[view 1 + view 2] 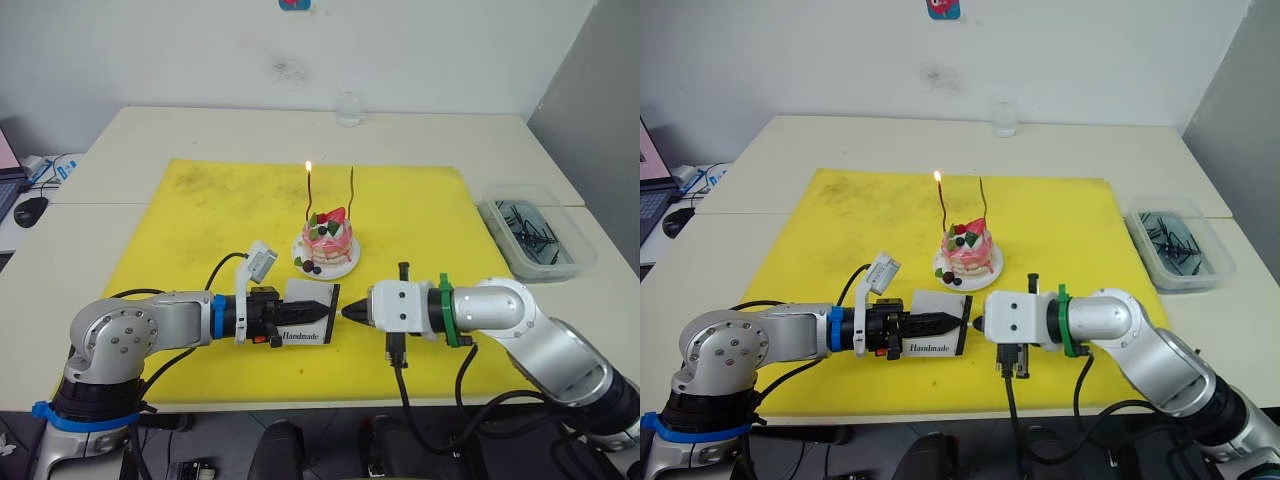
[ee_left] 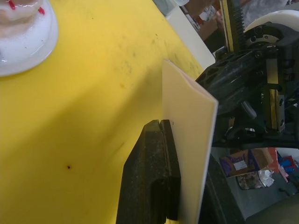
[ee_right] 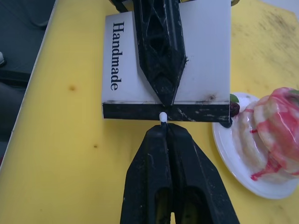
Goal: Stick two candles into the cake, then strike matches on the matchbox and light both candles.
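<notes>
The pink cake (image 1: 327, 240) sits on its white plate (image 1: 345, 267) in the middle of the yellow mat. Two thin dark-red candles stand in it: the left candle (image 1: 311, 200) burns with a small flame, the right candle (image 1: 352, 195) is unlit. In front of the cake my left gripper (image 1: 328, 309) is shut on the white "Handmade" matchbox (image 1: 303, 322), holding it on edge above the mat. My right gripper (image 3: 166, 131) is shut on a match (image 3: 163, 116), whose white head touches the dark striking strip (image 3: 135, 112).
A clear bin (image 1: 535, 235) of dark small parts stands off the mat at the right. A glass (image 1: 348, 107) is at the table's far edge. A mouse (image 1: 30, 210) lies at the far left. The yellow mat (image 1: 200, 220) is bare left of the cake.
</notes>
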`<action>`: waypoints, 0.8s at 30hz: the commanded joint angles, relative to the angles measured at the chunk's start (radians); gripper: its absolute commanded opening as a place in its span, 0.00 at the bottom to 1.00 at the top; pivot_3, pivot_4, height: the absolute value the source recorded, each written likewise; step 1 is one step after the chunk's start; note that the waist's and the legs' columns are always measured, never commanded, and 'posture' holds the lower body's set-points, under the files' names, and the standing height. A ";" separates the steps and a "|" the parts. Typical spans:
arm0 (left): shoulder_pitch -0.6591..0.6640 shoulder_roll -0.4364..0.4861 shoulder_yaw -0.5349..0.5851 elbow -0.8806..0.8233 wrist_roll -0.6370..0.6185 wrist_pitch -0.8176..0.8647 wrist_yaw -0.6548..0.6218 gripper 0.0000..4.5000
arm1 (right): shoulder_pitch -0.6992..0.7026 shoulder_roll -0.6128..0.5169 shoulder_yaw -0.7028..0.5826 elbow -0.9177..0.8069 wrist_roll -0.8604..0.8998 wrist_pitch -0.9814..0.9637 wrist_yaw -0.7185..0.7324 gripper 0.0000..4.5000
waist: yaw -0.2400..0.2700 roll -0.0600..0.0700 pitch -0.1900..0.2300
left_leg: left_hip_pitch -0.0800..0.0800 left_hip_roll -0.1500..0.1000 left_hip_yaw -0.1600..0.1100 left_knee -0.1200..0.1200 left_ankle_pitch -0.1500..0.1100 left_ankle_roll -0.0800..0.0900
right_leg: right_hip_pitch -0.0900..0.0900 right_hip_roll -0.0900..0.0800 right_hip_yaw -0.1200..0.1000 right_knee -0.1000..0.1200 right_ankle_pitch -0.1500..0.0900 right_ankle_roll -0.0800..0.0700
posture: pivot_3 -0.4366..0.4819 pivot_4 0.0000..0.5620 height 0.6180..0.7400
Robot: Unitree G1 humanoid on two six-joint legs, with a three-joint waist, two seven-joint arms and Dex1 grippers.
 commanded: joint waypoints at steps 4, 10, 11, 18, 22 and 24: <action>-0.009 -0.009 0.012 -0.015 -0.018 -0.010 -0.001 0.00 | -0.020 0.012 0.015 0.009 -0.034 -0.019 0.014 0.00 | 0.000 0.000 0.000 | 0.000 0.000 0.000 0.000 0.000 0.000 | 0.000 0.000 0.000 0.000 0.000 0.000 | 0.48 0.27 0.91; -0.010 -0.015 0.012 -0.016 -0.026 -0.009 0.003 0.00 | -0.021 0.021 0.020 0.022 -0.057 -0.025 0.019 0.00 | 0.000 0.000 0.000 | 0.000 0.000 0.000 0.000 0.000 0.000 | 0.000 0.000 0.000 0.000 0.000 0.000 | 0.48 0.27 0.91; -0.009 -0.017 0.012 -0.018 -0.029 -0.008 0.005 0.00 | -0.021 0.022 0.020 0.023 -0.059 -0.027 0.020 0.00 | 0.000 0.000 0.000 | 0.000 0.000 0.000 0.000 0.000 0.000 | 0.000 0.000 0.000 0.000 0.000 0.000 | 0.48 0.27 0.91; -0.034 -0.077 0.018 -0.013 -0.058 -0.027 0.039 0.00 | -0.031 0.043 0.046 0.057 -0.087 -0.053 0.038 0.00 | 0.000 0.000 0.000 | 0.000 0.000 0.000 0.000 0.000 0.000 | 0.000 0.000 0.000 0.000 0.000 0.000 | 0.48 0.27 0.91; -0.156 -0.100 0.068 0.037 -0.054 -0.062 0.073 0.00 | -0.015 0.011 0.078 0.090 -0.105 -0.126 0.107 0.00 | 0.003 0.000 0.000 | 0.000 0.000 0.000 0.001 0.000 0.000 | 0.000 0.000 0.000 0.000 0.000 0.000 | 0.48 0.27 0.91; -0.337 0.022 0.136 0.134 0.013 -0.108 0.023 0.00 | -0.003 -0.039 0.049 0.081 -0.080 -0.162 0.173 0.00 | 0.014 -0.008 0.005 | -0.001 -0.002 0.000 0.002 0.000 0.000 | 0.000 0.001 -0.003 0.000 0.000 0.000 | 0.48 0.27 0.91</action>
